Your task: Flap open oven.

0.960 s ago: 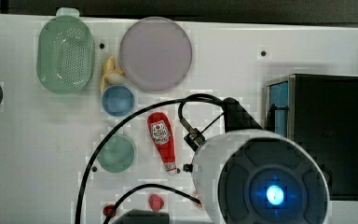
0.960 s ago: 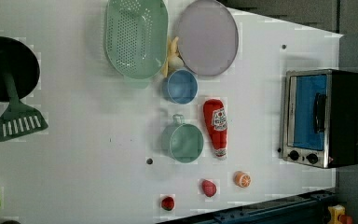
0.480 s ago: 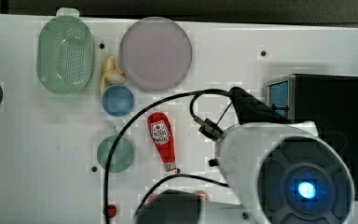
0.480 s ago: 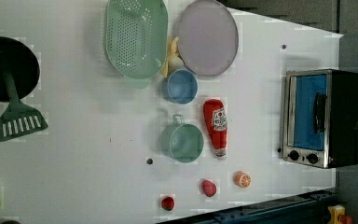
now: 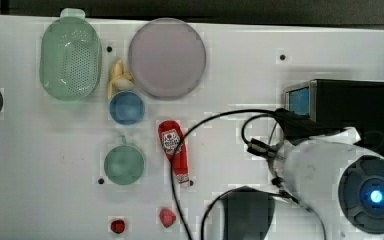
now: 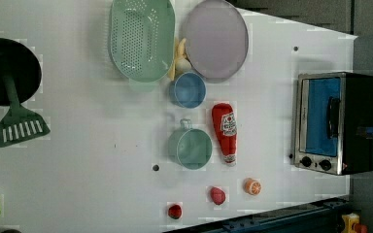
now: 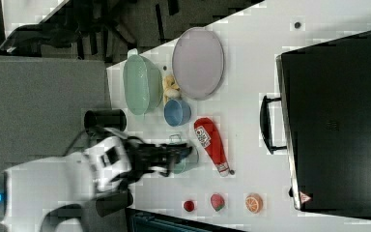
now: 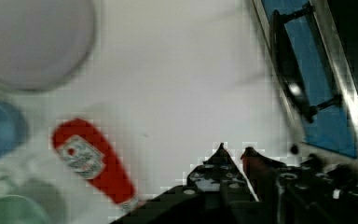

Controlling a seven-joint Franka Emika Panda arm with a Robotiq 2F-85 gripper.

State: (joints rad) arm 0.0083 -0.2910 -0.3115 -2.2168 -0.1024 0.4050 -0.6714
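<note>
Approach is the step in hand: gripper (image 8: 233, 151), jaws narrow and empty, hangs near the oven (image 6: 337, 121) at the left view's right, door shut. Next, hook the handle (image 8: 286, 70) and pull down.

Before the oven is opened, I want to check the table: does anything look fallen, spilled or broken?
Only the ketchup bottle lies on its side on the table, between the green cup and the oven. Nothing is spilled. The oven door is shut and looks intact.
</note>
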